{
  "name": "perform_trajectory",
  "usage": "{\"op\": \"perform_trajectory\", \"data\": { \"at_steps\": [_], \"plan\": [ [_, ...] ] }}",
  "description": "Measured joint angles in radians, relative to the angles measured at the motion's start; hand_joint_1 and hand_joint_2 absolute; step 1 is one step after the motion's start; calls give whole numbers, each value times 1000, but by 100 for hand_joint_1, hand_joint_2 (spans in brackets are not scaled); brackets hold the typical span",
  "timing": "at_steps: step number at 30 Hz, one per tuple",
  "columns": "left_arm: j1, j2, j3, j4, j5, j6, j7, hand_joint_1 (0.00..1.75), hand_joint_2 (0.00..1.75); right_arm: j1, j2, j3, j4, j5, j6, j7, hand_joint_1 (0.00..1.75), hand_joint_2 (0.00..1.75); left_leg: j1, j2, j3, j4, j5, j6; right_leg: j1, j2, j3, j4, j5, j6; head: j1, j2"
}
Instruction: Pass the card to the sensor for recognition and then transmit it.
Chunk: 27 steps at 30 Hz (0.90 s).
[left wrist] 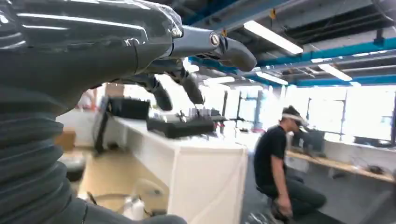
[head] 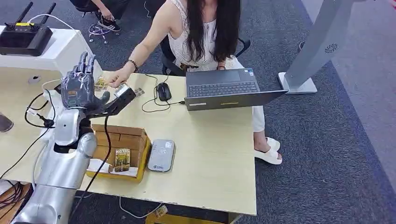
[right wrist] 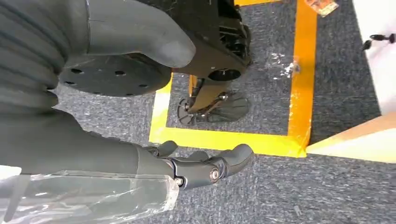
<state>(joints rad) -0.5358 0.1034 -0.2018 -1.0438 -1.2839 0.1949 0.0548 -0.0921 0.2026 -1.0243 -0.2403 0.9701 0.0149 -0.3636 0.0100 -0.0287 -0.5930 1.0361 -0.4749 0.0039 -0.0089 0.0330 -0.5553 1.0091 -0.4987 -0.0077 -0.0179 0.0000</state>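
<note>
One small gold-patterned card [head: 100, 84] is seen just beside the raised left hand [head: 78, 88], on the side toward a seated person's outstretched hand [head: 119, 77]. Its long axis cannot be told. The left hand's fingers are spread upward, with nothing made out in them. The right hand [right wrist: 201, 165] hangs above grey carpet, fingers loosely apart and empty, so the left is judged nearer.

A person's hand [head: 117, 77] and mouse [head: 163, 91] crowd the raised left hand [head: 79, 86].
</note>
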Motion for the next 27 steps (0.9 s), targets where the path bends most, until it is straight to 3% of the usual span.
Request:
{"op": "perform_trajectory", "data": {
  "at_steps": [4, 8, 9, 11, 14, 16, 17, 19, 20, 22, 23, 25, 27],
  "plan": [
    [118, 10, 37, -122, 180, -2, -122, 0, 175, 8, 0, -5, 0, -26, 0, -21, 0, 175, 0, 0, -1, -1, -1, 0, 0, 0, 0, 0, -1, 0, 0, 0],
    [345, 33, 126, -330, 609, -71, -380, 0, 175, 20, 0, -32, 0, -70, 0, -60, 0, 175, -1, 7, 2, -2, -4, -1, 0, 7, 0, 0, -2, 0, 0, 0],
    [427, 35, 162, -390, 707, -105, -447, 0, 175, 25, -1, -40, 0, -76, 0, -68, 0, 0, -1, 9, 3, -2, -6, -2, 0, 9, 0, 0, -3, -1, 0, 0],
    [538, 33, 254, -500, 811, -182, -554, 0, 175, 37, -3, -53, -2, -81, 2, -78, 0, 0, 0, 9, 2, -1, -7, -1, 0, 8, -2, -1, -5, -1, -2, 0],
    [616, 31, 342, -574, 850, -245, -593, 0, 175, 37, -5, -67, -4, -91, -2, -94, 0, 0, 0, 2, 2, -2, -7, -1, 0, 1, 1, -1, -6, 0, 0, 0],
    [694, 18, 407, -635, 932, -344, -646, 0, 175, 36, -5, -80, -6, -107, -3, -117, 0, 0, 0, 5, 4, -2, -7, -2, 0, 4, 3, 0, -6, -1, 1, 0],
    [720, 1, 453, -653, 963, -406, -670, 0, 175, 37, -5, -88, -8, -113, -5, -123, 0, 175, 0, 5, 4, -2, -7, -2, 1, 4, 2, 0, -6, -1, 0, 0],
    [732, -52, 632, -671, 1023, -593, -712, 0, 175, 41, -6, -105, -12, -122, -18, -125, 0, 175, 0, 1, 4, -2, -7, -2, 1, 1, 3, -1, -7, 0, 0, 0],
    [726, -71, 708, -667, 1046, -667, -701, 0, 0, 40, -6, -113, -12, -122, -28, -116, 0, 175, 0, 1, 4, -2, -7, -2, 1, 0, 3, -1, -7, 0, 1, 0],
    [698, -111, 881, -604, 1090, -816, -649, 0, 0, 37, -8, -122, -12, -116, -59, -73, 0, 175, 0, 2, 5, -2, -7, -2, 1, 1, 4, -1, -7, 0, 1, 0],
    [684, -121, 940, -562, 1084, -837, -629, 0, 0, 37, -8, -124, -11, -112, -71, -52, 0, 175, 0, 2, 6, -2, -7, -2, 1, 1, 4, -1, -7, 0, 1, 0],
    [656, -134, 1066, -431, 1040, -827, -630, 0, 0, 37, -8, -135, -9, -108, -95, -13, 0, 175, 1, 3, 6, -2, -7, -2, 1, 2, 4, 0, -7, 0, -1, 0],
    [637, -136, 1138, -315, 996, -799, -661, 0, 0, 36, -8, -143, -5, -108, -111, 17, 0, 175, 1, 1, 6, -2, -7, -2, 1, 1, 5, 0, -7, 0, 0, 0]
  ]
}}
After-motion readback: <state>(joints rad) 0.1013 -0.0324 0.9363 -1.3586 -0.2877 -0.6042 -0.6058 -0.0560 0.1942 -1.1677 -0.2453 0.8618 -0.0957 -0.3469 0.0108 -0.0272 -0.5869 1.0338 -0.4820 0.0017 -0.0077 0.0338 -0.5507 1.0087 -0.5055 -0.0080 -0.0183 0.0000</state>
